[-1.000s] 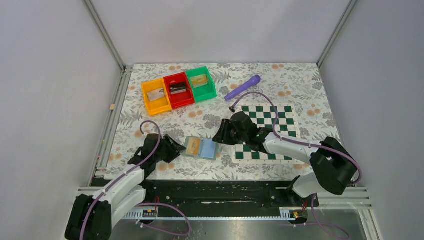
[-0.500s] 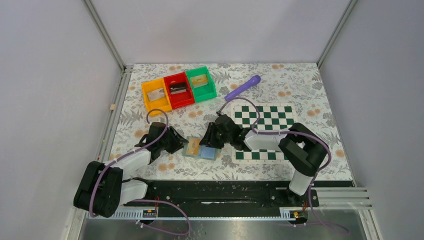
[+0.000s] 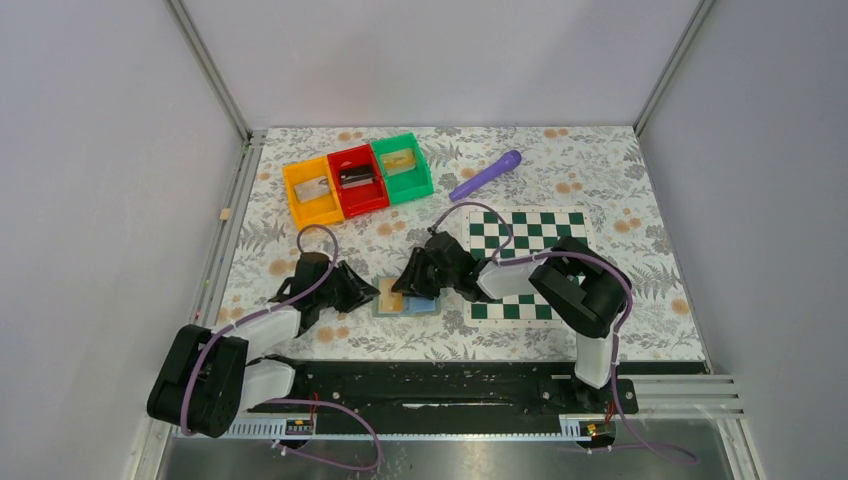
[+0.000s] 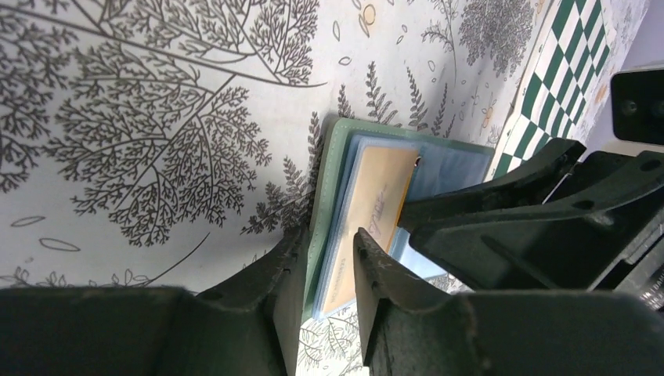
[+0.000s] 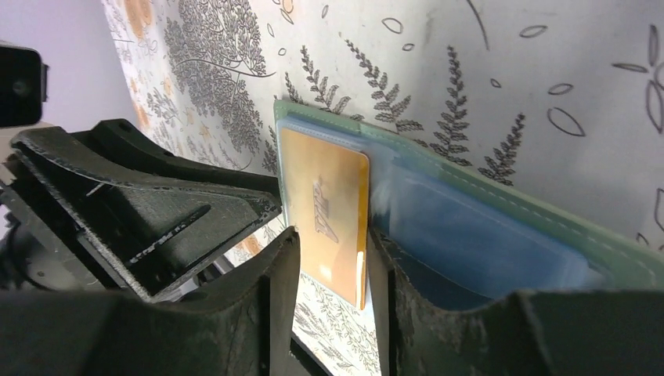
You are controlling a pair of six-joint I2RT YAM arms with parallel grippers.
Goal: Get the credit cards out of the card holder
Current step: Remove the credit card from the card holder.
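Note:
The card holder [image 3: 422,306] lies spread on the floral table, light-blue panels up, teal-green edge showing. A tan credit card [image 3: 389,294] sits on its left panel. My left gripper [image 3: 368,292] is at the holder's left edge. In the left wrist view [image 4: 330,235] its fingers are narrowly apart and straddle the holder's green edge [image 4: 329,172] and the card [image 4: 376,196]. My right gripper [image 3: 412,287] is over the holder's middle. In the right wrist view [image 5: 333,235] its fingers are apart, with the card's [image 5: 325,204] inner edge against one finger beside the blue panel [image 5: 470,235].
Orange [image 3: 312,192], red [image 3: 357,180] and green [image 3: 402,167] bins stand at the back left with small items inside. A purple tool [image 3: 486,174] lies behind the green-and-white chessboard [image 3: 530,230], which the right arm crosses. The two grippers face each other closely.
Both grippers have closed in on the holder from either side, the left moving right, the right moving left. The right arm has folded over the chessboard.

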